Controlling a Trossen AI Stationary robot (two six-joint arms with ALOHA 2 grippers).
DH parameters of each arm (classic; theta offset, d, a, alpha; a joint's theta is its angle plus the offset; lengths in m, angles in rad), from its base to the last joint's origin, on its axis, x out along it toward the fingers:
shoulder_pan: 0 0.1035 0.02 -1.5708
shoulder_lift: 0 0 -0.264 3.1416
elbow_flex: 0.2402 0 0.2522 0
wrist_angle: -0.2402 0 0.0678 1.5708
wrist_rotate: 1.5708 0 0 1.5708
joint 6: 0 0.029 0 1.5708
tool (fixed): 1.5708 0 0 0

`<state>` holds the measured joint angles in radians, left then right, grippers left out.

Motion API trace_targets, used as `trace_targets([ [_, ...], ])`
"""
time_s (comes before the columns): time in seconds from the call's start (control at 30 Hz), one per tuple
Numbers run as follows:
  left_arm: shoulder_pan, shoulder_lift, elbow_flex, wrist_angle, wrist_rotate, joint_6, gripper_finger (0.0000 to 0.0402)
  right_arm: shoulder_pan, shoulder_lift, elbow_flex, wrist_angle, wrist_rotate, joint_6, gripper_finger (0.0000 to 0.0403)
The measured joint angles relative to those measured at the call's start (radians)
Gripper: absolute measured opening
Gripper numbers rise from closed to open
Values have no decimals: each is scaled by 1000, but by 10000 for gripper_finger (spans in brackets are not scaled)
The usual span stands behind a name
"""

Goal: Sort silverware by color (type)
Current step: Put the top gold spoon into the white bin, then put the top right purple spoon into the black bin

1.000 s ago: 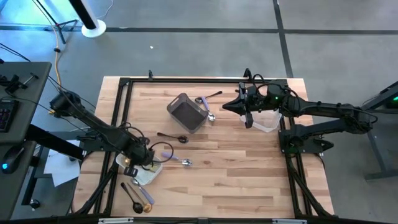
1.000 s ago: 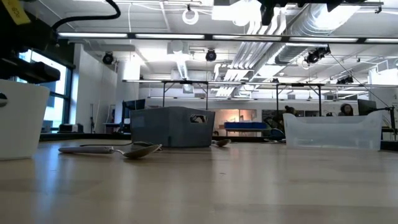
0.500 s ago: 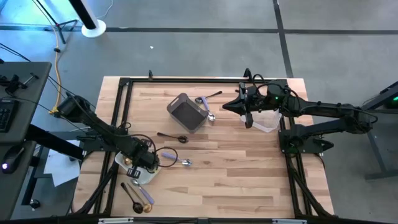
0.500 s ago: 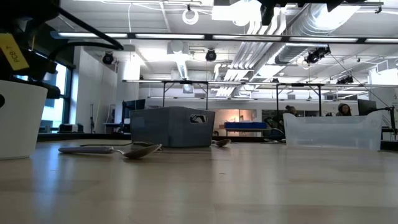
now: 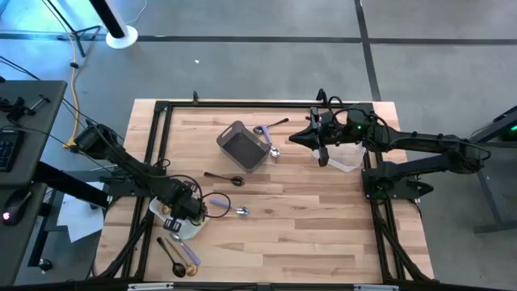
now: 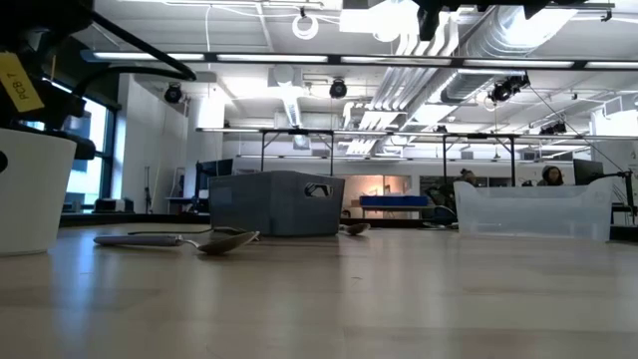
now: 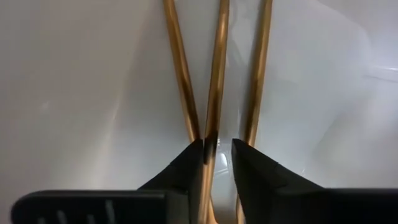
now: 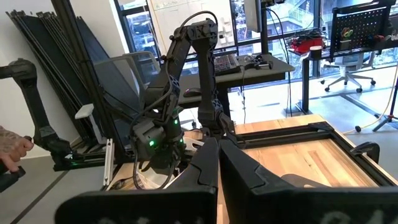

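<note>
Left gripper is down inside the white tray, jaws slightly apart around a gold handle lying between two others, so lift straight up cleanly, while the right gripper, jaws together, waits above the desk.

Wooden table carries grey bin, white tray, clear tub, scattered spoons

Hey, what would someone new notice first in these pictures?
Probably the left gripper down in the white tray at the table's near left corner, its fingers a little apart around one of three gold handles. Next, the grey bin mid-table with loose spoons around it, and the right gripper hovering shut beside the clear tub.
</note>
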<state>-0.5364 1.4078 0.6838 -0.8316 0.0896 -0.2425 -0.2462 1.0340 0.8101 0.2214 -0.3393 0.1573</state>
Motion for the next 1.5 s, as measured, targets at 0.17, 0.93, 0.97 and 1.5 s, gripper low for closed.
trace_targets([
  [0.17, 0, 0, 1, -1, 17, -14, 115, 0, 0, 0, 0, 0, 0, 0],
  [0.93, 114, -235, 274, -361, -34, 46, 140, 0, 0, 0, -31, 0, -8, 0],
  [0.97, 127, -265, 301, -367, -60, 45, 140, 0, 0, 0, -31, 0, -9, 0],
  [1.5, 547, -456, 540, 303, -276, 233, 138, 0, 0, 0, -22, 0, -1, 0],
])
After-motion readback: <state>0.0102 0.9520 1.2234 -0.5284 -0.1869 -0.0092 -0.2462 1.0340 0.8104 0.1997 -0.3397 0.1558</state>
